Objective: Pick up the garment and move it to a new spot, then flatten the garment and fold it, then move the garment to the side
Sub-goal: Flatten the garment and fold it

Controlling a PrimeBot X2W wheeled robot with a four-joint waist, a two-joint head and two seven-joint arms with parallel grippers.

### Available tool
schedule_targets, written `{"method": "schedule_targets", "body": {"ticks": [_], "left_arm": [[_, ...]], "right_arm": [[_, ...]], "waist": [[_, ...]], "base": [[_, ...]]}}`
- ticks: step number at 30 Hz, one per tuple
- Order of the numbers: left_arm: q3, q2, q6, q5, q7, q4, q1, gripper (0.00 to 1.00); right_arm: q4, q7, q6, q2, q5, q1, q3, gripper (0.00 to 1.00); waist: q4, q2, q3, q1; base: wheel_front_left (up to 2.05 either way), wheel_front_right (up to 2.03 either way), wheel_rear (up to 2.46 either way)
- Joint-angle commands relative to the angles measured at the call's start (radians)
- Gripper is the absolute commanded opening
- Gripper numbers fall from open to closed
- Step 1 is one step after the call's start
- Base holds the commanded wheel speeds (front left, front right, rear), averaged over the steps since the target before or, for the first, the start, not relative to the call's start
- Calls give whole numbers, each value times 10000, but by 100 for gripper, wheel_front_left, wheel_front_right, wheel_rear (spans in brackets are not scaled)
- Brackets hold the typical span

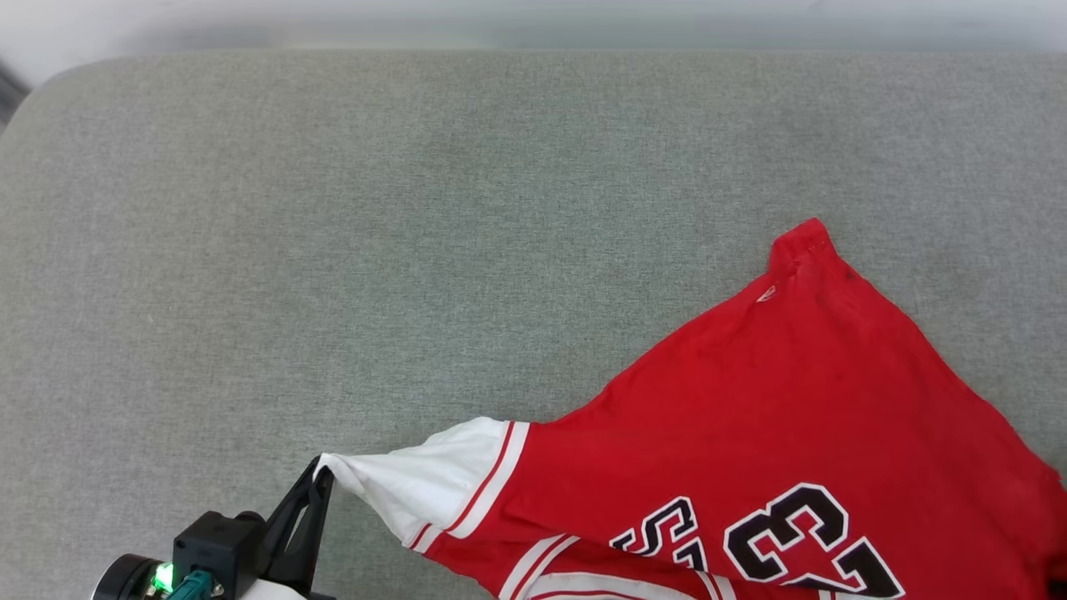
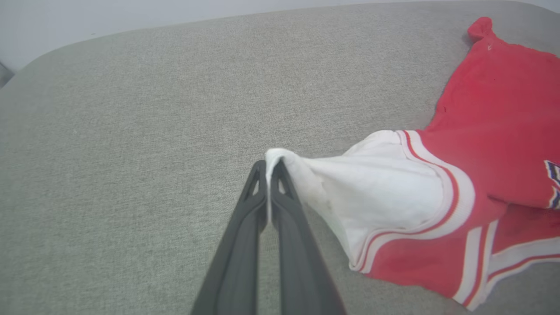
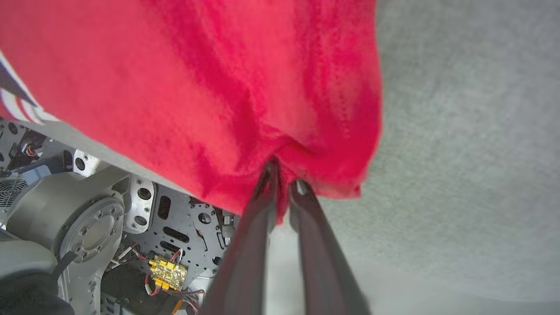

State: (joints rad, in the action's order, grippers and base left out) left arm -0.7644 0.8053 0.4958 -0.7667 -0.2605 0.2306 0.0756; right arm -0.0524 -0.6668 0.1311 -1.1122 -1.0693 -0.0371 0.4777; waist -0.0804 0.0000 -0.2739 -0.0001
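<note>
The left gripper (image 2: 267, 164) has its two dark fingers pressed together on the very tip of the white sleeve (image 2: 385, 175), a thin bite right at the cuff's edge. In the head view it sits at about 7 o'clock, with the sleeve drawn taut away from it toward 3 o'clock. The right gripper (image 3: 282, 177) pinches a bunched fold of red cloth between its nearly closed fingers, and that cloth is over the cushion, with the robot's own base (image 3: 100, 218) and its exposed wiring (image 3: 168, 271) beyond the edge. The garment (image 1: 792, 400) lies across the grey cushion (image 1: 417, 208) at 4 to 5 o'clock of the head view, its numerals (image 1: 783, 533) low at 5 o'clock and one red corner peaking toward 1 o'clock. The main risk, as I judge it, is the sleeve slipping out of the left fingers, since so little fabric is caught and it is already under tension. A pull further apart could also stretch the body askew rather than flat. The loose red edge near the base could snag on the wiring if the right arm moves past the cushion's edge.
</note>
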Motion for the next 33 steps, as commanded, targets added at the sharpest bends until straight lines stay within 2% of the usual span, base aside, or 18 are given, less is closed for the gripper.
{"method": "schedule_targets", "body": {"ticks": [1,8,13,18,24,28,33], "left_arm": [[23,-20,-6,66,-65,-12,16,0],[-53,-38,-77,153,32,-24,234,0],[-142,-174,-202,259,83,-13,535,0],[-231,-401,-377,424,96,-108,965,0],[-339,-702,-550,632,99,-222,1460,0],[-373,-873,-655,723,86,-288,1755,0],[-391,-1079,-765,826,62,-342,2034,0]], "right_arm": [[100,70,-7,58,82,-56,-137,100],[1286,-119,-6,-1,747,-1435,-2078,100],[2338,-1288,-7,165,1212,-3088,-2532,100],[2471,-3174,-7,755,1672,-5192,-1632,100],[1344,-4993,-7,2119,2671,-7691,70,100],[318,-5472,-7,2870,3106,-8804,885,100],[-646,-5524,-7,3347,3550,-9627,1855,100]], "waist": [[10,0,6,1],[-76,0,-63,1],[-326,0,-348,1],[-623,0,-788,1],[-1013,0,-1401,1],[-1267,0,-1840,1],[-1462,0,-2364,1]], "base": [[0,0,0],[0,0,0],[0,0,0],[0,0,0],[0,0,0],[0,0,0],[0,0,0]]}}
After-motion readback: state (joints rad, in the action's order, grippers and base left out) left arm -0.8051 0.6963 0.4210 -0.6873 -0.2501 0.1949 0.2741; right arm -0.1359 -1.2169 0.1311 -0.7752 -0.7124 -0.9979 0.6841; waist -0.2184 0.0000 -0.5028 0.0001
